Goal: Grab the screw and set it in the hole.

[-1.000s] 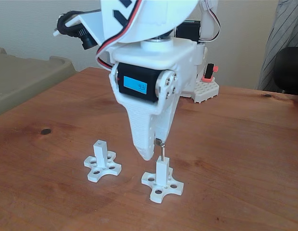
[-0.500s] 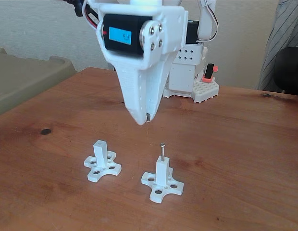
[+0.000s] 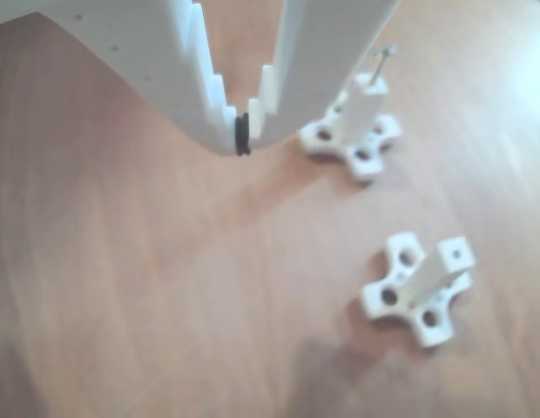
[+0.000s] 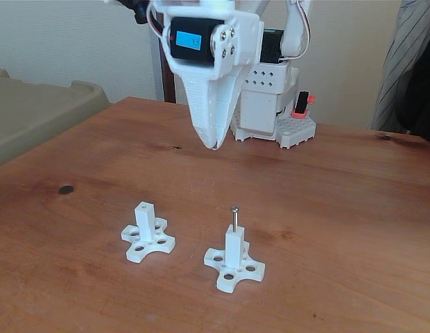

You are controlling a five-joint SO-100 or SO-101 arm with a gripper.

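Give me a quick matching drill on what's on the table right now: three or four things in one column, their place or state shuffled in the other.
Things:
1. screw
2. left post in the fixed view
3. gripper
4. dark knot

States:
A. raised above the table, jaws together, holding nothing
B. flat in the wood, near the left edge
C. standing upright in the right post
D. top hole empty

Pairs: 1-C, 2-D, 3-A, 4-B
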